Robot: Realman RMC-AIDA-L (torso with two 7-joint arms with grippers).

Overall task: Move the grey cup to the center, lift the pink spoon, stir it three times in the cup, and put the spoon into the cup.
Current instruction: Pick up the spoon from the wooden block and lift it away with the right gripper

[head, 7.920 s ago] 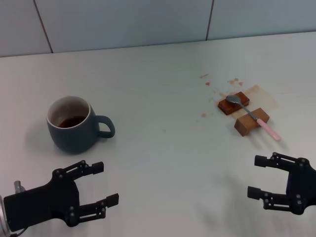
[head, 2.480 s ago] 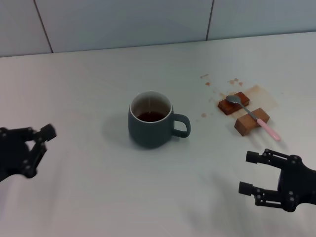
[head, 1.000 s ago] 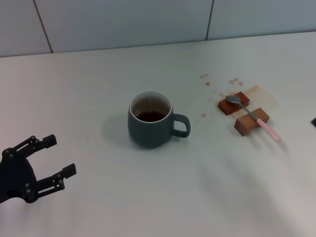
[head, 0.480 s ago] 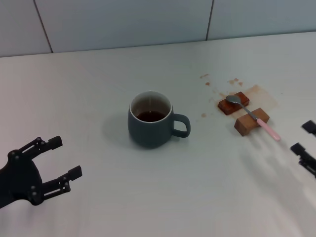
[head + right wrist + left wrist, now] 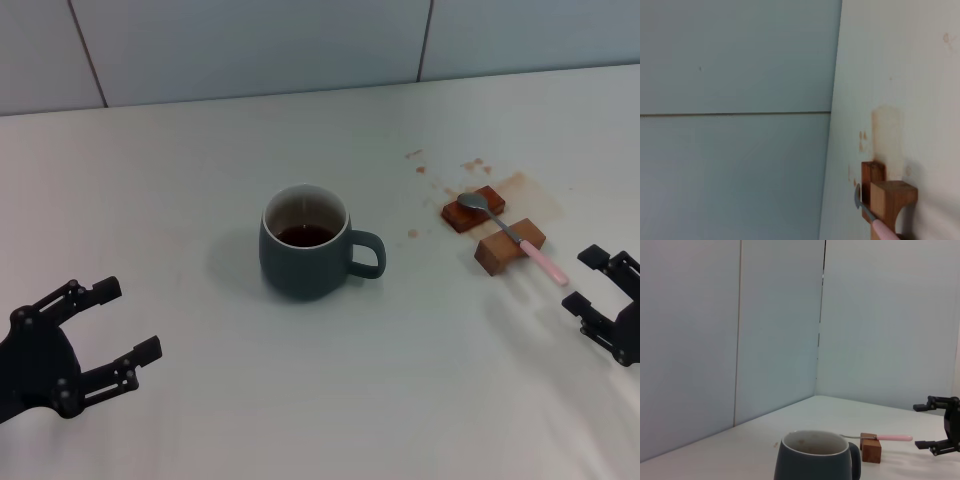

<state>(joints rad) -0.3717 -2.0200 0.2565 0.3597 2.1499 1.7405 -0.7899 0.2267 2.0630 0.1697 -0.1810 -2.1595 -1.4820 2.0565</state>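
The grey cup (image 5: 305, 245) stands upright at the table's middle with brown liquid inside and its handle toward the right. It also shows in the left wrist view (image 5: 815, 459). The pink spoon (image 5: 520, 238) lies across two brown wooden blocks (image 5: 492, 230), with its pink handle end pointing to the near right. The spoon also shows in the left wrist view (image 5: 888, 437) and the right wrist view (image 5: 884, 231). My right gripper (image 5: 577, 280) is open and empty, just right of the spoon's handle end. My left gripper (image 5: 128, 318) is open and empty at the near left, well clear of the cup.
Brown spill stains (image 5: 520, 185) mark the table around the wooden blocks. A tiled wall (image 5: 250, 45) runs along the table's far edge. The right gripper also shows in the left wrist view (image 5: 917, 426) beyond the blocks.
The cup went from the far left to the middle and my left gripper let go and drew back. My right gripper has come in from the right edge toward the spoon's handle end.
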